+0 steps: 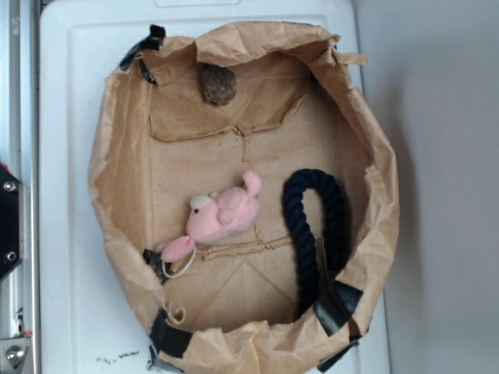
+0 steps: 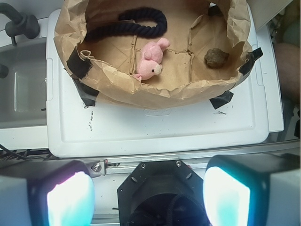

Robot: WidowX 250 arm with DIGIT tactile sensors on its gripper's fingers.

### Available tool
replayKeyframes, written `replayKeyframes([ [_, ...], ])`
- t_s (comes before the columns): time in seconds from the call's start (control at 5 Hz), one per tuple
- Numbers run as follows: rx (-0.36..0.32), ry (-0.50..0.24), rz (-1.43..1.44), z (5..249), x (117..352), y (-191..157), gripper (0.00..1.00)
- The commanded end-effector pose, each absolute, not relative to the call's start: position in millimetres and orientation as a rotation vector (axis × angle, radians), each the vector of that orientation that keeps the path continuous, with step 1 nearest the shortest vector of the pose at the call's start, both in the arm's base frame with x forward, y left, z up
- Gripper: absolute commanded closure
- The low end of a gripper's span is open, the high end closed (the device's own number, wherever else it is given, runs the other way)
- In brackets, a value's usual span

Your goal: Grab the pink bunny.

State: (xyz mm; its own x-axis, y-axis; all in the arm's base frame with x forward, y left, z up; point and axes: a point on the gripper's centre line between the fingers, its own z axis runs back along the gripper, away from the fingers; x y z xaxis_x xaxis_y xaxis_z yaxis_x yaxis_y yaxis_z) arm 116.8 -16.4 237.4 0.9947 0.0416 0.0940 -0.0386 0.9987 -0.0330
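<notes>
Three items sat in the brown paper bag on the white lid. Left to right in the exterior view: pink bunny around 8 o'clock of the bag floor, brown lumpy ball at 12 o'clock, navy rope at 4 o'clock, just beside the bunny but apart. Gripper showed only in the wrist view, pads spread wide, holding nothing, well short of the bag. Task looked unstarted: approach, descent and closing on the bunny all remained
</notes>
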Motion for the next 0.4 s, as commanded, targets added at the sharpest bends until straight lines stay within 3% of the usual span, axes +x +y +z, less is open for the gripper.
replayKeyframes([
  [0.0,-0.031,-0.095,0.04,237,117,-16,0.0],
  [0.2,-0.04,-0.09,0.066,231,167,-11,0.0],
])
